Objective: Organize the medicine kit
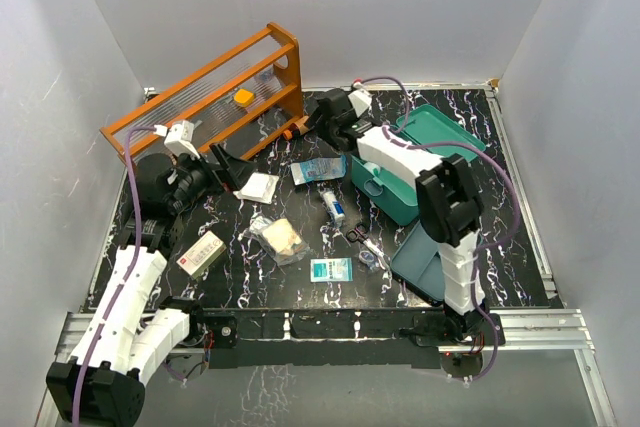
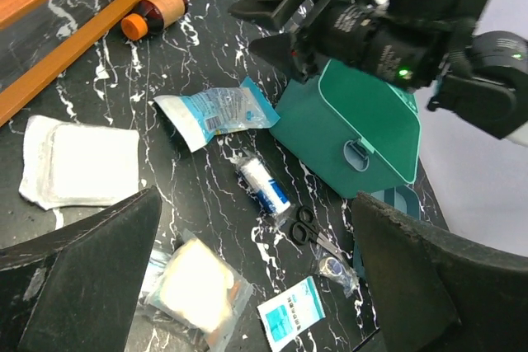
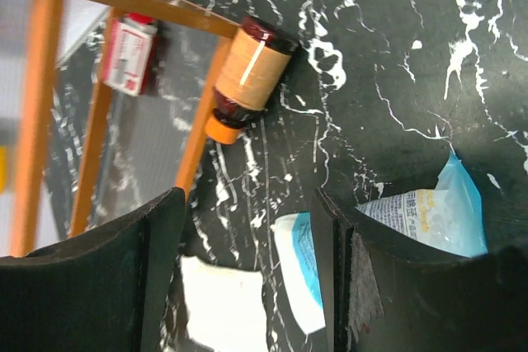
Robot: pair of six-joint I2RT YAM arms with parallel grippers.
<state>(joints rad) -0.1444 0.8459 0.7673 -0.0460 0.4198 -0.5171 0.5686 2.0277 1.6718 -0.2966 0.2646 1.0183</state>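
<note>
The teal-green medicine kit stands at the right of the table, its front latch facing the loose supplies. My right gripper hangs open to the kit's left, empty, over a blue-and-white packet and a white gauze pad. A brown bottle with an orange cap lies against the orange rack's foot just beyond it. My left gripper is open and empty at the table's left, above a bagged gauze, a teal sachet, a bandage roll and scissors.
The orange wooden rack crosses the back left. A darker blue-grey tray lies by the right arm's base. A cream-beige box sits front left, and a bagged tape roll near the scissors. White walls close in the table.
</note>
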